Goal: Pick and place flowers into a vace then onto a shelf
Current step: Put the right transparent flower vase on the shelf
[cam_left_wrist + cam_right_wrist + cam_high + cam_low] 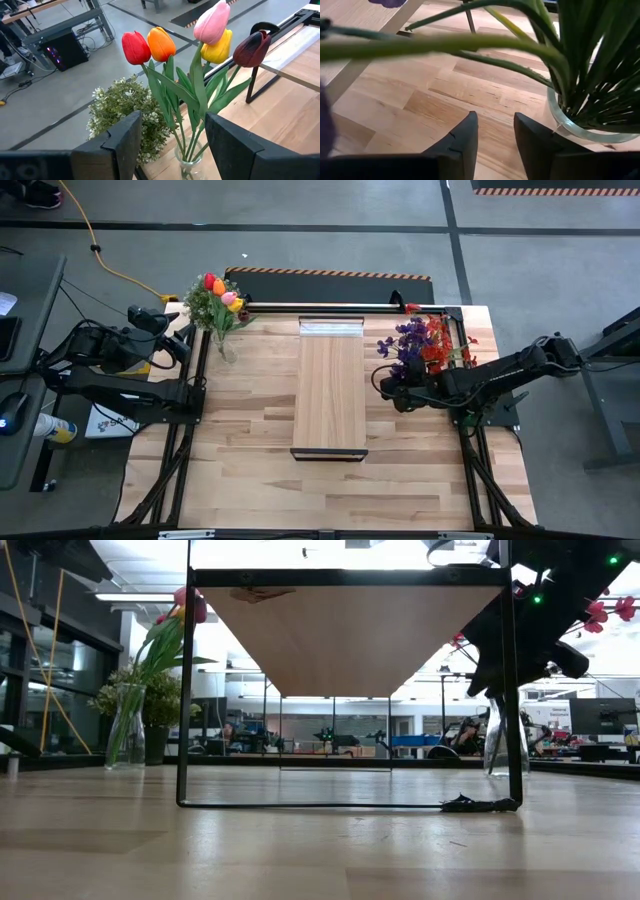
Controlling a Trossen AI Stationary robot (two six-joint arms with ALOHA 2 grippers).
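Observation:
Red, orange, pink, yellow and maroon tulips (200, 45) stand in a glass vase (189, 162) at the table's far left, next to a bushy pale-green plant (120, 107). My left gripper (172, 120) hovers open just short of this vase (225, 345). Purple and red flowers (420, 345) stand in a second glass vase (570, 127) at the far right. My right gripper (495, 120) is low beside that vase, on its shelf side, with a narrow gap and nothing between its fingers. A green stem (445, 45) arches beyond them. The wooden shelf (331, 385) stands mid-table.
The shelf's dark metal frame (185, 690) rises mid-table, with a black scrap (478, 804) at its foot. Black rails (190, 430) run along both table sides. Bare planks (330, 490) lie in front of the shelf. A yellow cable (110, 265) crosses the floor behind.

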